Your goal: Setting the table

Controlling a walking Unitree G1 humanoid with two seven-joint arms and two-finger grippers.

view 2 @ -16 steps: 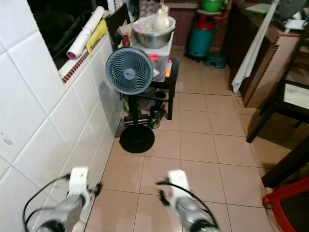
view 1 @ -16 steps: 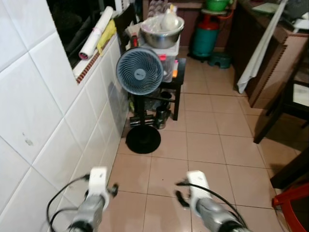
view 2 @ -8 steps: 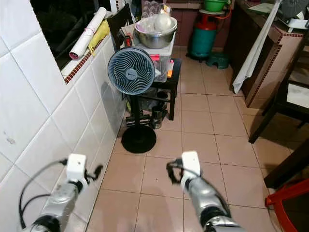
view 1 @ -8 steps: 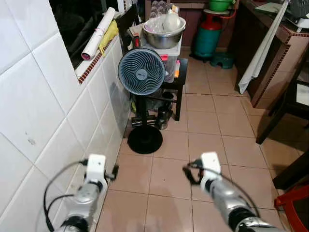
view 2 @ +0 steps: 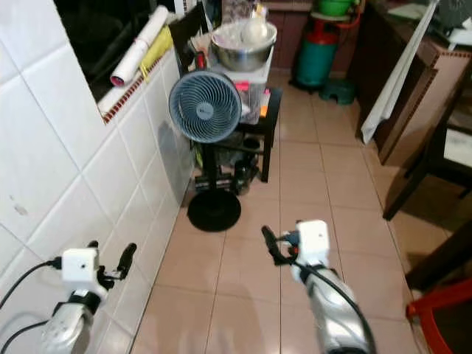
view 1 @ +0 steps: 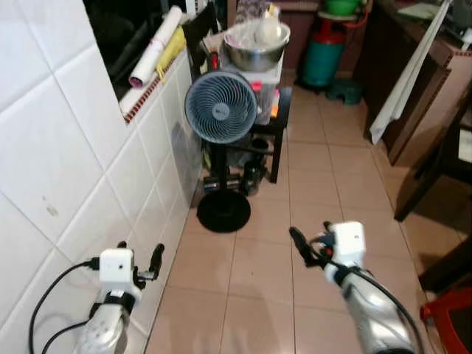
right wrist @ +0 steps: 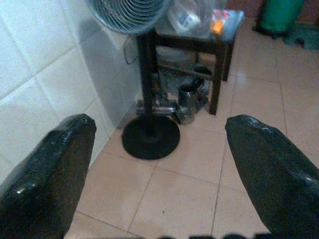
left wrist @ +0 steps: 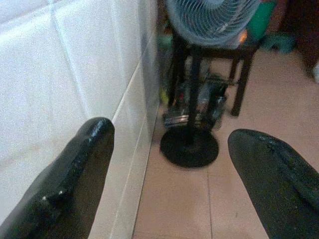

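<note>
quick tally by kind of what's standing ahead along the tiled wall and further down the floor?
Pedestal fan: 1
Small black table: 1
Steel bowl: 1
Green gas cylinder: 1
Paper roll on the ledge: 1
Total: 5

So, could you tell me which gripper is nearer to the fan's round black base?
The right gripper, just past the base toward mid-floor. The left gripper hangs by the tiled wall, further back.
</note>
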